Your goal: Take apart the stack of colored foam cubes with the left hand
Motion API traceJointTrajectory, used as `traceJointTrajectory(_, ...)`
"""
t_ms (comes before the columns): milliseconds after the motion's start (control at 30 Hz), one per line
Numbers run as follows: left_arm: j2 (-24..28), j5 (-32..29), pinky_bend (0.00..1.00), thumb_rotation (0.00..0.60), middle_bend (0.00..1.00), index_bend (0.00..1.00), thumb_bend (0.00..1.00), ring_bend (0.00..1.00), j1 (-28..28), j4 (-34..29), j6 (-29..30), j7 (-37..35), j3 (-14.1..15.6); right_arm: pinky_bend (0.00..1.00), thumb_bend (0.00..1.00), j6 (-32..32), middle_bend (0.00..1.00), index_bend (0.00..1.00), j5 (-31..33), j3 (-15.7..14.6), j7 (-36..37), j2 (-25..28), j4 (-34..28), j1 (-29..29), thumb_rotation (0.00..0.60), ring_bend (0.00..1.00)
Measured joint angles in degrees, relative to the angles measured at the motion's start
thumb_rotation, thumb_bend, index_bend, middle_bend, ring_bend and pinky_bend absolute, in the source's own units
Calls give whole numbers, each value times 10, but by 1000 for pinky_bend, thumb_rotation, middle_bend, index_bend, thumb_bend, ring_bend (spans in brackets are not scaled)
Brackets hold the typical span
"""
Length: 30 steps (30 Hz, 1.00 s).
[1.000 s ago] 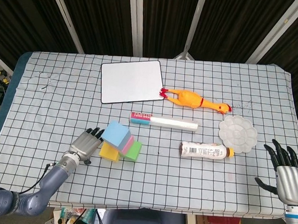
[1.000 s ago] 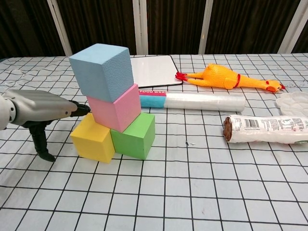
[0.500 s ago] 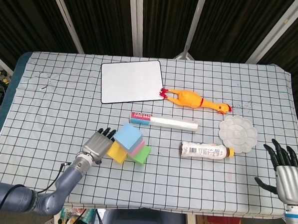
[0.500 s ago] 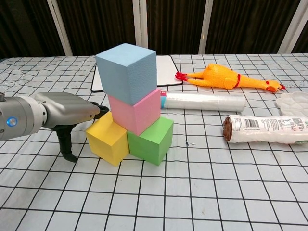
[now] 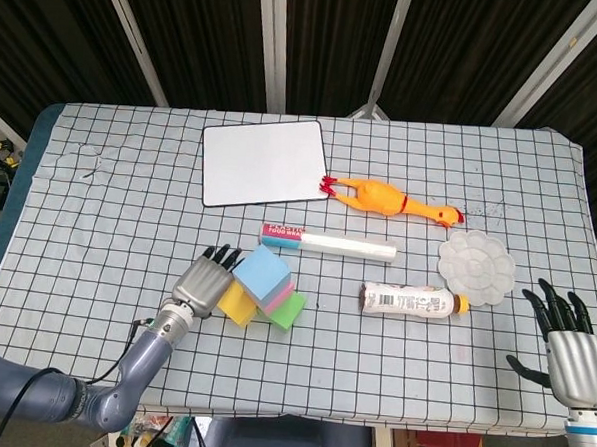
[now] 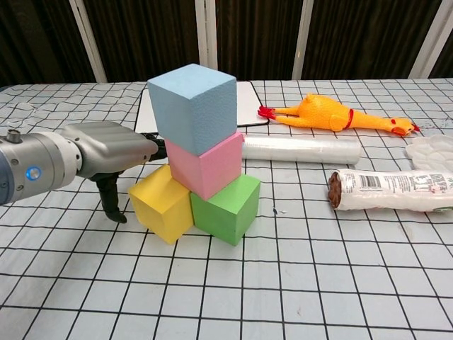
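Note:
The stack stands left of the table's middle: a blue cube [image 6: 193, 98] on top, a pink cube [image 6: 212, 165] under it, and a yellow cube [image 6: 161, 202] and a green cube [image 6: 228, 209] side by side at the bottom. From above the same blue cube [image 5: 263, 274] covers most of the pile. My left hand [image 6: 106, 152] reaches in from the left, its fingers [image 5: 216, 259] touching the stack's left side at the yellow cube's height; it holds nothing. My right hand [image 5: 567, 338] hangs open at the table's right front corner.
Right of the stack lie a wrapped roll [image 6: 294, 148] and a bottle [image 6: 393, 190] on its side. Behind are a whiteboard [image 5: 262, 162] and a rubber chicken [image 5: 385, 199]. A white palette dish [image 5: 476, 260] sits at the right.
My left hand has pushed the whole stack rightward across the table and has risen a little. The cubes stay stacked. The right hand has barely moved.

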Motion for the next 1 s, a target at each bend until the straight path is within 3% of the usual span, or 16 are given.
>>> traceJointTrajectory(467,-41,61,166,600,12,21,13,6,-6,32,-37,-50,-3,61,24,-9,36,157,-1,-2,-11,-5,-2,5,600,146)
traceJointTrajectory(700,-45,124,347,600,239,126,88,251,4,38,-42,-83,7,61,23,-10,36,156,0,-2,-4,-3,-2,5,600,146)
traceJointTrajectory(833,-38,119,479,600,334,193,128,387,8,40,-45,-83,13,61,23,-16,37,157,1,-3,-1,-2,-4,7,600,146)
traceJointTrajectory(1000,-18,115,565,600,387,211,194,452,15,37,-44,-89,16,61,23,-21,37,157,5,-3,-4,-2,-4,9,600,146)
